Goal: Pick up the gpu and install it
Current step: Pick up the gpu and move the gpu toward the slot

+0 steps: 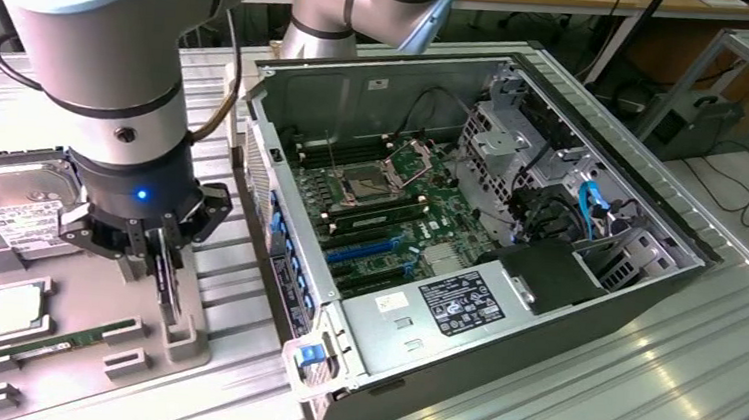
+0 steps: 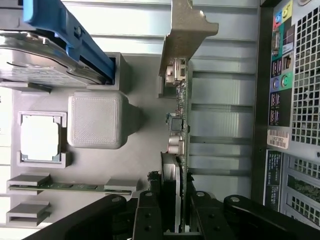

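Over the near grey moulded plastic holder tray (image 1: 94, 293), at the exterior view's left, the black claw gripper (image 1: 162, 272) pinches the thin green gpu card (image 2: 181, 100), which hangs upright just above its slot. A boxy silver hard drive (image 1: 13, 212) lies just beyond, and the open metal computer case (image 1: 577, 366) stands right.

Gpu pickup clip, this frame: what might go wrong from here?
1. The gripper straddles the gpu right at its round fan. That surface is uneven, so the card may tilt or slip.
2. The gpu hangs edge-on just above its slot in the grey fixture, and a sideways move too soon could knock it there.
3. Its silver bracket sticks out and could catch the wall of the computer case nearby.
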You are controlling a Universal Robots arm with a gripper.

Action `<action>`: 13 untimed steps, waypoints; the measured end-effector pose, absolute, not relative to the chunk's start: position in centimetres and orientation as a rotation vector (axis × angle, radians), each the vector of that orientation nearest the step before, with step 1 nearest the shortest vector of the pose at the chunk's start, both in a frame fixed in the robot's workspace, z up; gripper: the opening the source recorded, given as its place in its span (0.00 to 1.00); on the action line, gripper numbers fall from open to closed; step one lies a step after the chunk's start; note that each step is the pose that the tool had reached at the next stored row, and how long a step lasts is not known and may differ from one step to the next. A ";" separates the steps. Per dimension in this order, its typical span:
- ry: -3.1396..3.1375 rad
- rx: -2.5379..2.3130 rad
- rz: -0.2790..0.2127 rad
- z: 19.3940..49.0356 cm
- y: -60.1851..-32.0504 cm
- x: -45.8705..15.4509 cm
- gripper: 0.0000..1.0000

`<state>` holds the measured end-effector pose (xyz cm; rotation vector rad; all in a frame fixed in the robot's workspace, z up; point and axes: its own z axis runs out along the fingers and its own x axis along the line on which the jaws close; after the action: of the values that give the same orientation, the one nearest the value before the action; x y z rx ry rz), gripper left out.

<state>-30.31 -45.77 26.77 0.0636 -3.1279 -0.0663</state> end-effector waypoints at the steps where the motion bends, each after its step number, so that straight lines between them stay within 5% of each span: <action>1: -3.128 0.064 -0.066 27.0 -45.8 -30.3 0.27; 13: -3.128 0.064 -0.067 29.0 -45.8 -30.3 0.27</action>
<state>-30.28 -45.78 28.99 0.0636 -3.1281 -0.0665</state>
